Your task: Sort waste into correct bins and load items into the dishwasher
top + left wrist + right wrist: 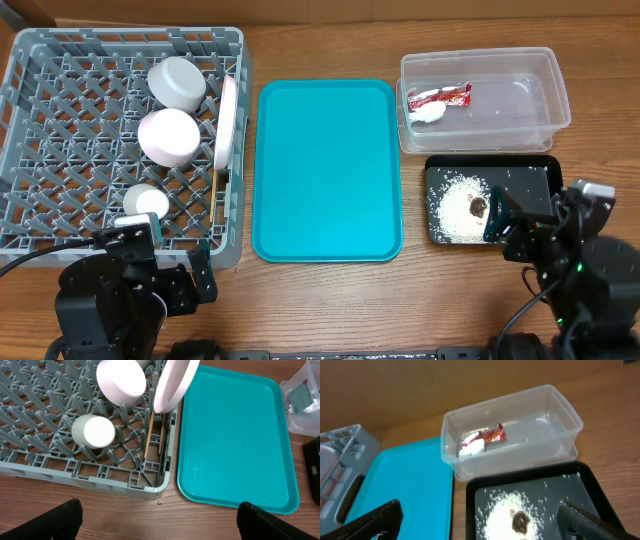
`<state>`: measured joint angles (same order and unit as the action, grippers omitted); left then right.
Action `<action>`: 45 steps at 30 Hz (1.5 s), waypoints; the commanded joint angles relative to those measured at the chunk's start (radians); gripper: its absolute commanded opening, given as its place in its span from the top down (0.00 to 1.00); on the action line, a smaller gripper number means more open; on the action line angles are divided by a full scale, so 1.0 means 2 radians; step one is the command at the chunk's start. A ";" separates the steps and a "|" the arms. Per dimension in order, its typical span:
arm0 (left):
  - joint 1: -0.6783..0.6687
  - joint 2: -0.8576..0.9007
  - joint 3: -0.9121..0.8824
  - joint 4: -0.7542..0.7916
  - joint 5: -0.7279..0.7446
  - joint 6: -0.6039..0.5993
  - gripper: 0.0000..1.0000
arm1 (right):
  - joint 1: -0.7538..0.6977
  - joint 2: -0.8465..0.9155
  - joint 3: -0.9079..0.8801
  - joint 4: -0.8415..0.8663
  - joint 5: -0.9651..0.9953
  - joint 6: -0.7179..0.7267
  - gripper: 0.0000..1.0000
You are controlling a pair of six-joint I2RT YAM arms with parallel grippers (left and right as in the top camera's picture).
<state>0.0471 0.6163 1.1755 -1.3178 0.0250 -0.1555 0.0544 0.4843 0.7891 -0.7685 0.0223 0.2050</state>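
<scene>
The grey dish rack [60, 100] holds a pale green-white bowl [178, 82], a pale pink bowl [168, 136], a small white cup [150, 202], a white plate [227, 122] standing on edge and wooden chopsticks [215, 185]. The clear tub [545, 95] holds the red-and-white wrapper [440, 96] and the tissue wad [428, 114]. The black tray [530, 175] holds rice [455, 205] and a brown lump [478, 207]. My left gripper [160, 525] is open and empty in front of the rack's near right corner. My right gripper [480, 527] is open and empty above the black tray's near edge.
A teal serving tray [326, 170] lies bare between the rack and the bins. A tiny crumb [159, 502] lies on the wood in front of the rack [75, 467]. Both arm bases stand at the table's front edge.
</scene>
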 commanded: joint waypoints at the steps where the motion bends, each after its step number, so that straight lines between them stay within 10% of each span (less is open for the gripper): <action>1: -0.001 -0.001 -0.002 0.000 -0.003 -0.005 0.00 | 0.014 -0.050 -0.071 0.058 0.011 -0.002 0.00; 20: -0.001 -0.001 -0.002 0.000 -0.003 -0.005 0.00 | 0.030 -0.237 -0.340 0.372 0.010 -0.002 0.00; 45: -0.001 -0.001 -0.002 0.000 -0.003 -0.005 0.00 | 0.007 -0.241 -0.390 0.344 -0.026 -0.002 0.00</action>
<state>0.0471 0.6163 1.1728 -1.3174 0.0250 -0.1555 0.0727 0.0128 0.0185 -0.0879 -0.0231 0.2050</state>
